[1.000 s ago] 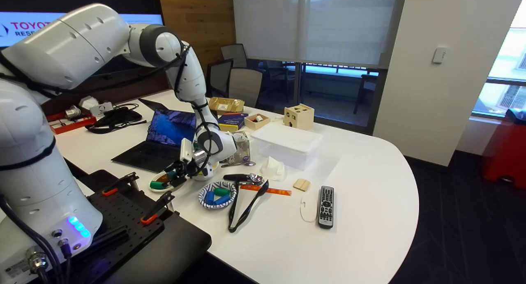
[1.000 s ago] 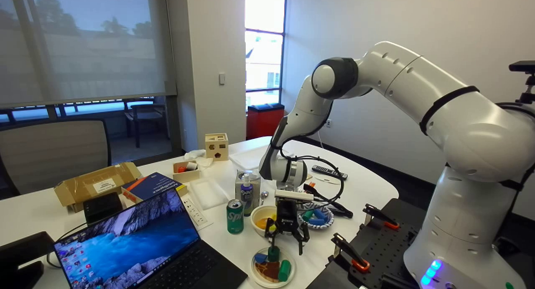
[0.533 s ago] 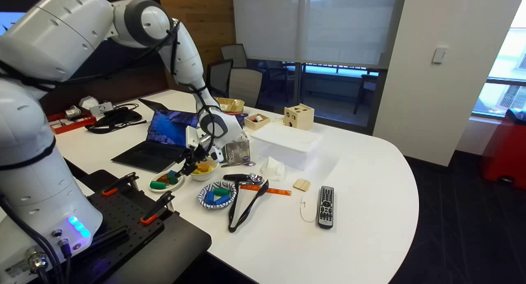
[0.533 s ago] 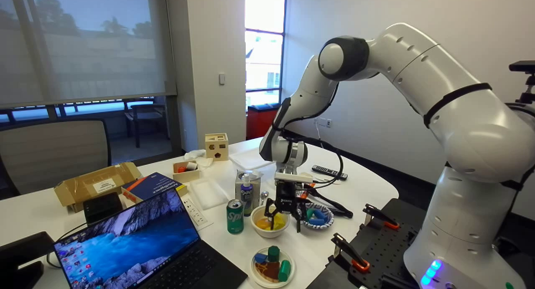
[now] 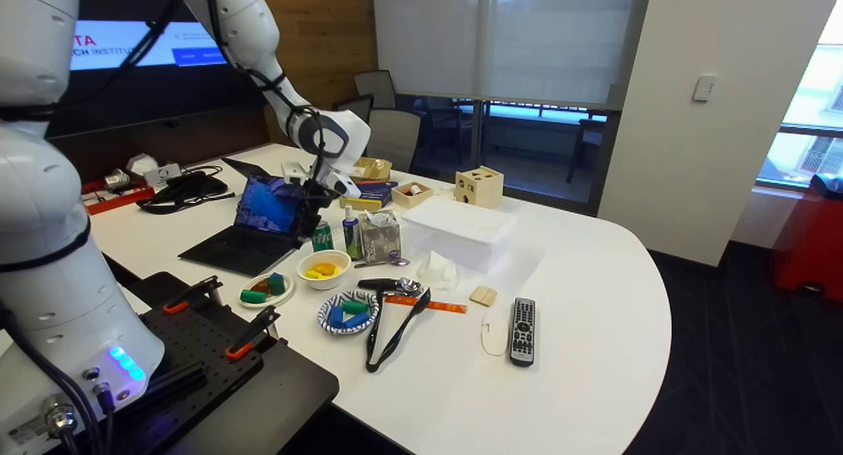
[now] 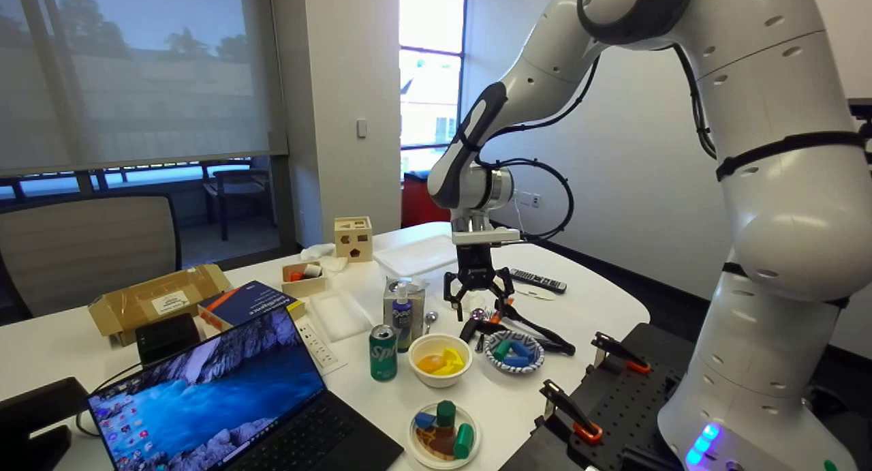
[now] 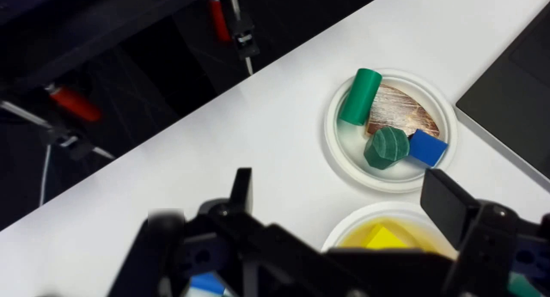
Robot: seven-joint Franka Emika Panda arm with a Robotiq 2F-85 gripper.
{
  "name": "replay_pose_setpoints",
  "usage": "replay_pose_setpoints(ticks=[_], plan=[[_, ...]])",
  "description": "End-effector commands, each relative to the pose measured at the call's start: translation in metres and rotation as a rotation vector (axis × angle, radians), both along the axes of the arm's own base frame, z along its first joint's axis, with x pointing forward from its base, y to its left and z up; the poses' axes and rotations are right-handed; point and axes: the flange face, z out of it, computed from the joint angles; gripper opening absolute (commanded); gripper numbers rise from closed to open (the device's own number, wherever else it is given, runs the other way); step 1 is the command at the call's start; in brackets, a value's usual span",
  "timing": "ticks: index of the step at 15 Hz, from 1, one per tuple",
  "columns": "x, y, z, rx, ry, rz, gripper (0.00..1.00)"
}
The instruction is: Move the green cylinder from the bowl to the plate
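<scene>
The green cylinder (image 6: 446, 413), short and faceted, stands upright on the white plate (image 6: 414, 433); the wrist view shows it there too (image 7: 386, 147). A smooth green block (image 6: 463, 441), a blue block (image 6: 425, 421) and a brown slice share the plate. The bowl (image 6: 439, 382) appears white, with yellow and orange pieces inside; it is behind the plate, partly hidden by the gripper in the wrist view. My gripper (image 6: 480, 314) is open and empty, raised above the table near the bowl. In the wrist view its fingers (image 7: 338, 179) are wide apart with nothing between them.
A blue-patterned bowl (image 6: 518, 369) with green and blue blocks sits beside the bowl. A Sprite can (image 6: 383, 353), a spray bottle (image 6: 402, 321) and an open laptop (image 6: 225, 389) stand near. Black tongs (image 5: 398, 336) and a remote (image 5: 523, 332) lie on the table.
One second ago the gripper was down at the green cylinder on the plate. It has let go, risen and moved away. The cylinder stays on the plate.
</scene>
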Motion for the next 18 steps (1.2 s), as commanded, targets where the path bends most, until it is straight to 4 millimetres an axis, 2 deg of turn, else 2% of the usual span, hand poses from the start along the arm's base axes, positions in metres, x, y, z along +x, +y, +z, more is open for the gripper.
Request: replay_pose_setpoints(ticks=[1, 6, 10, 14, 18], plan=[[-0.026, 0.001, 0.071, -0.137, -0.117, 0.078, 1.0], [-0.042, -0.011, 0.167, -0.314, -0.3, 0.191, 1.0], [-0.044, -0.021, 0.223, -0.413, -0.488, 0.243, 1.0], [-0.043, -0.032, 0.249, -0.441, -0.712, 0.225, 1.0], [-0.045, -0.042, 0.251, -0.443, -0.814, 0.19, 1.0]])
